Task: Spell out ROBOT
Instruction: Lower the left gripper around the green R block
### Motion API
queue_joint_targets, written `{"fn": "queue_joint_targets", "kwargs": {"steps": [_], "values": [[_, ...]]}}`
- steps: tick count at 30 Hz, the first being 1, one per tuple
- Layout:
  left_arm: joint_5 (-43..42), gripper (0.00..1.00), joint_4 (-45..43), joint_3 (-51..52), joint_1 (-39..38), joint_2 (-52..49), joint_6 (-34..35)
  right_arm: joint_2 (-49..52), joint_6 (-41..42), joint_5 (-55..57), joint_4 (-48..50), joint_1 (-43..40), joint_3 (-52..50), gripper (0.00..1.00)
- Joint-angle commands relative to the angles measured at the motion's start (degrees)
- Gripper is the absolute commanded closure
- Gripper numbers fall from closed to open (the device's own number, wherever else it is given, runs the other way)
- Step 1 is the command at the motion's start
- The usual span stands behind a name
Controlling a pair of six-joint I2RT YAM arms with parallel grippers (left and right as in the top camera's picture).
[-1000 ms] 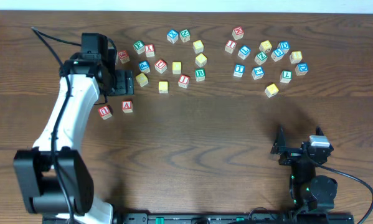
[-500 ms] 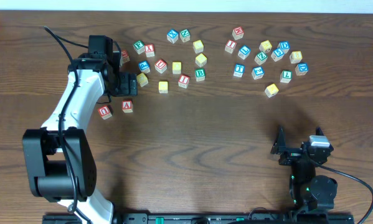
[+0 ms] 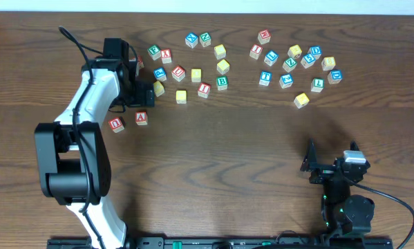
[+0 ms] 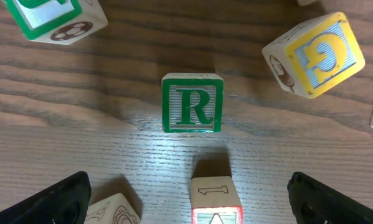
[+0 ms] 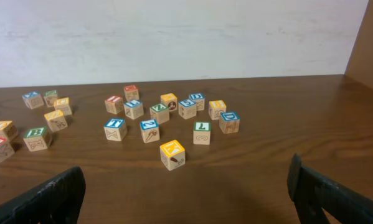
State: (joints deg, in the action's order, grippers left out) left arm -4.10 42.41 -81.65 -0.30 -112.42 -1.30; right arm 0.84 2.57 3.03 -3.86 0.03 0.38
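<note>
Before left end effector [image 4: 189, 196], R [image 4: 192, 102] — sides free

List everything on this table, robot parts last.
Table: one, dark brown wood, beneath everything.
R cube: one, green, directly under the left wrist camera.
Left cluster: about fourteen cubes, mixed colours, far side, left.
A cube, U cube: two, red-lettered, just nearer than that cluster.
Right cluster: about thirteen cubes, mixed colours, far side, right.
Left end effector: one, black, open, over the R cube.
Right end effector: one, black, open, near edge, right.
</note>
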Motion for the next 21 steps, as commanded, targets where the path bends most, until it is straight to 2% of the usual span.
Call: {"fn": "queue_joint_targets", "kwargs": {"steps": [1, 21], "values": [[0.72, 0.01, 0.15, -2.32, 0.39, -0.02, -1.03, -0.35, 0.59, 0.46, -0.22, 0.0, -0.07, 0.01], [0.39, 0.02, 0.83, -6.84, 2.47, -3.45, -1.49, -0.35, 0.59, 0.46, -0.22, 0.0, -0.09, 0.01]]}}
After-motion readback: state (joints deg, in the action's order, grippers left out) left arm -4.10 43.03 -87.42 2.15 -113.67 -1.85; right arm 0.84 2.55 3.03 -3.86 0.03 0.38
